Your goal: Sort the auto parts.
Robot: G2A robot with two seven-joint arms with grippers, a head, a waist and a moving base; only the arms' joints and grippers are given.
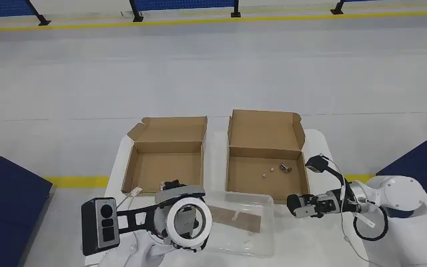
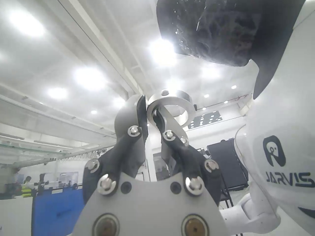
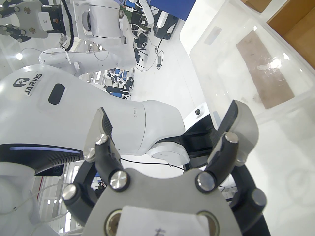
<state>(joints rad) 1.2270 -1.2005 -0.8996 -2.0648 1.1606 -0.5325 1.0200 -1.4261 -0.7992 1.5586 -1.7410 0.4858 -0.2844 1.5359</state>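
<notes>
Jaws of the left gripper [image 2: 149, 114] are pinching a metal ring [image 2: 176, 95] by its wall, one finger outside and the other one passing through the hole. The gripper points upward, so the ring is held in the air and not lying on anything. From the top view the ring [image 1: 189, 205] is over the near left part of the bench [image 1: 215, 170], in front of the left box [image 1: 160, 170]. The part of its wall between the fingers is covered.

The left box and the right box [image 1: 250, 167] stand side by side in the middle of the bench, both with the lid folded back. Something dark shows at the near wall of the left box, right by the arm; its shape is hard to make out, and what it is can't be told. Three small parts [image 1: 284, 167] lie on the floor of the right box, toward its right wall, too small to tell their kind.

A clear bin [image 1: 257, 243] stands at the near edge of the bench, in front of the right box, with a brown strip [image 1: 237, 219] flat on its bottom.

The right gripper [image 3: 168, 110] is just beside the right wall of the bin, near the near right corner of the bench. Its jaws are spread wide with nothing between them.
</notes>
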